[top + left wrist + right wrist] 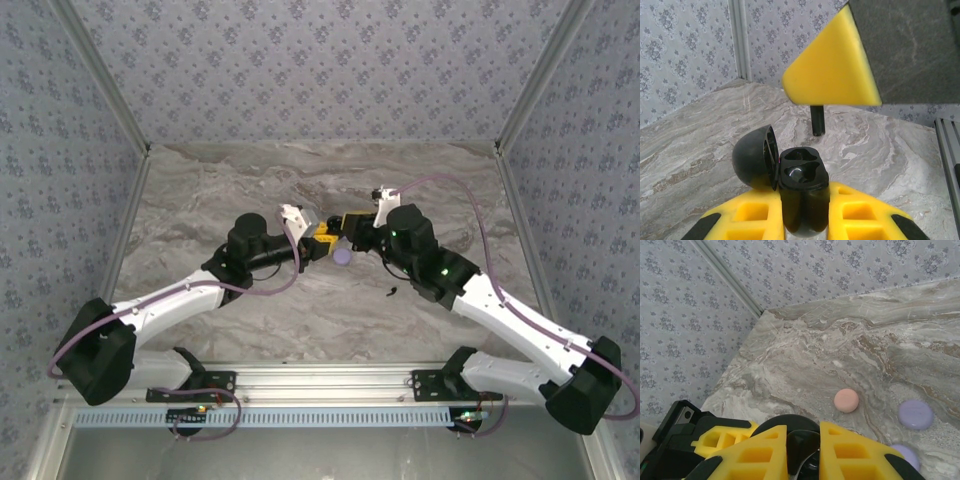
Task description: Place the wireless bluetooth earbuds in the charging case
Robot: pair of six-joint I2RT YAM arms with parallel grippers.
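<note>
My left gripper (804, 200) is shut on the black charging case (802, 172). The case stands upright between the yellow fingers, its round lid (754, 157) swung open to the left and two dark wells showing on top. My right gripper (802, 440) is shut on a small black earbud (805, 447). In the left wrist view that earbud's stem (817, 120) hangs under the right gripper's yellow finger (832, 65), just above and behind the open case. In the top view the left gripper (322, 240) and right gripper (350, 226) meet at mid-table. A tiny black piece (392, 293) lies on the table near the right arm.
A pink round disc (846, 400) and two pale purple discs (915, 414) (905, 455) lie on the marble table beyond the right gripper. One purple disc (343, 256) sits right under the grippers in the top view. Patterned walls close in the back and both sides.
</note>
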